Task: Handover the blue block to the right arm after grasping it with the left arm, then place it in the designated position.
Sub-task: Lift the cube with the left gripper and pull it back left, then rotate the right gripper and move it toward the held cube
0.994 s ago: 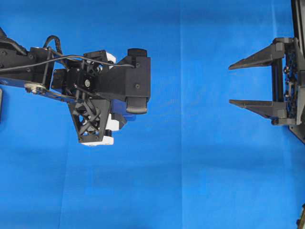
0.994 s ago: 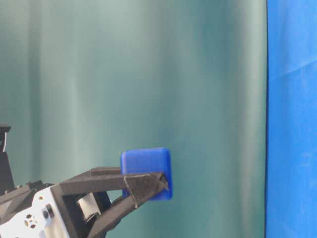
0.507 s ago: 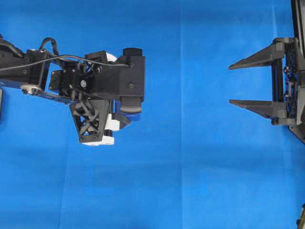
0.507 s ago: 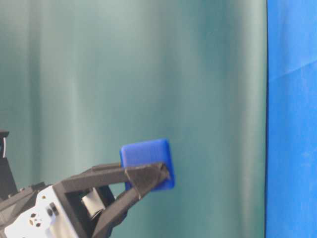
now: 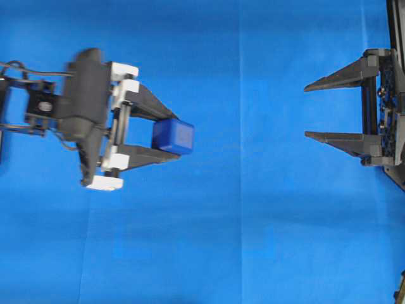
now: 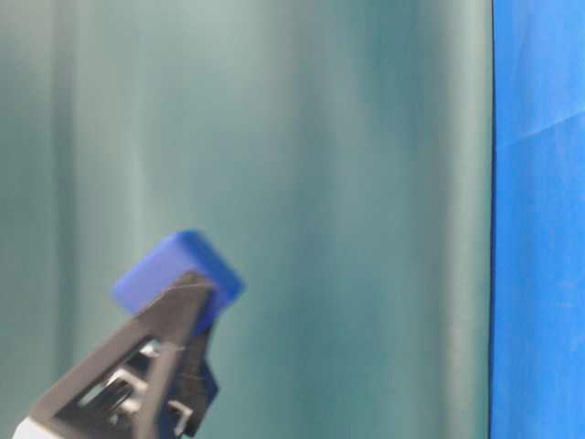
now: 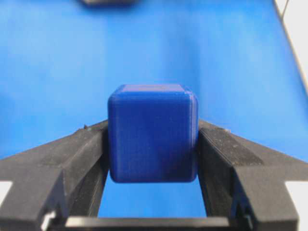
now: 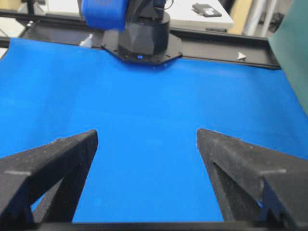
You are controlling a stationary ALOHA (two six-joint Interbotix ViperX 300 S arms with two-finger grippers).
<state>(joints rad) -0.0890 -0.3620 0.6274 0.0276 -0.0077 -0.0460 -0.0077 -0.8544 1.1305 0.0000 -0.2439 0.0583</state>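
Meanwhile blue block (image 5: 173, 136) pinched in left tool (image 5: 169, 135); right tool (image 5: 305, 111) agape, well apart

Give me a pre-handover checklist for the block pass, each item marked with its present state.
1. Blue block gripped between the left gripper's jaws: ok, both fingers press its sides in the left wrist view.
2. Block lifted off the blue cloth: ok, the table-level view shows it in the air.
3. Part of the block sticking out past the fingertips for the other arm to take: ok.
4. Right gripper jaws open and empty: ok.
5. Gap between the two grippers free of obstacles: ok, only cloth shows there.
6. Block level with the right jaws in height: cannot tell.
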